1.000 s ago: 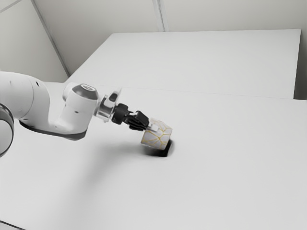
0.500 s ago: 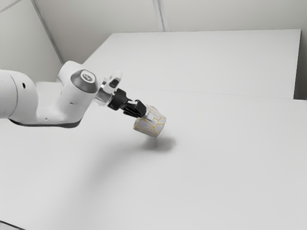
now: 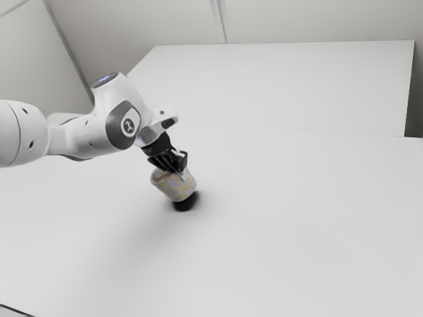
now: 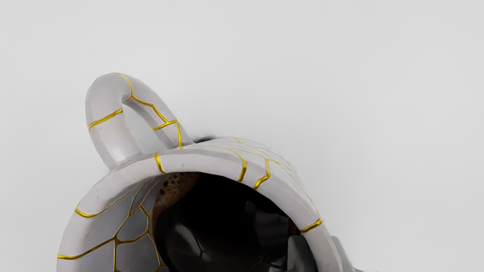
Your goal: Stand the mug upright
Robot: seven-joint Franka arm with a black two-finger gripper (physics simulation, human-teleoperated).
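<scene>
The mug point(image 3: 173, 188) is below the end effector point(image 3: 181, 172), its wall between the fingers point(image 4: 297, 252), one inside, one outside; the tabletop point(image 3: 297, 218) lies beneath.

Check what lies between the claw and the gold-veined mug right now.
Nothing lies between them: the wrist view shows the claw clamped on the gold-veined mug, one fingertip inside the rim, the other outside, with the wall between.

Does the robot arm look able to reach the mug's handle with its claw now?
Probably not: the claw pinches the mug at its rim, one finger inside, one outside, though the handle itself stands uncovered.
</scene>
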